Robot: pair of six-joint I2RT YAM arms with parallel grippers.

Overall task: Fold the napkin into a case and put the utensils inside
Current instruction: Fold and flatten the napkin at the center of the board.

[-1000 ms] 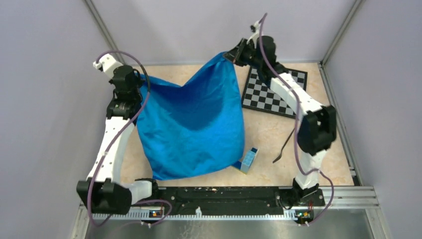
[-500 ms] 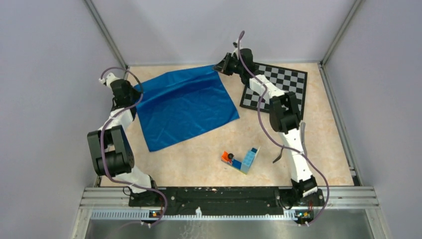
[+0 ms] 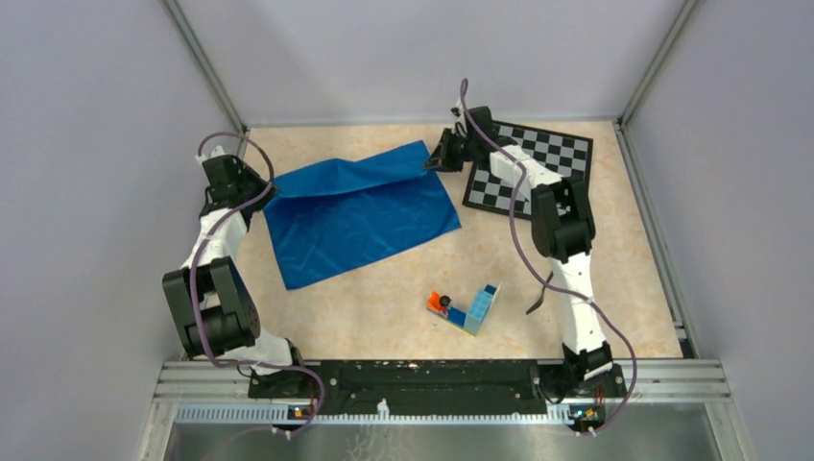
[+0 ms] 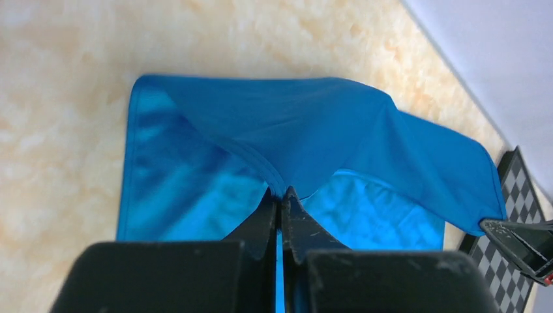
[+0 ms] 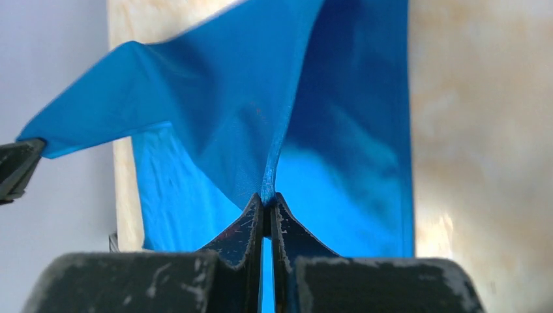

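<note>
The bright blue shiny cloth napkin (image 3: 370, 216) is lying on the beige marbled bench (image 3: 384, 288), its far edge now sitting nearer than half a second ago and doubling over the sheet. The left claw (image 4: 280, 193) and the right claw (image 5: 264, 197) are each pinching tight on one end of that lifted edge.

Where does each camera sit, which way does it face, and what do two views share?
Top external: above and behind the bases, looking down on table, both arms, napkin.
Left wrist: on the left arm, facing along left gripper, shut on the napkin.
Right wrist: on the right arm, facing along right gripper, shut on the napkin.
Shared: each wrist view catches the other gripper.
</note>
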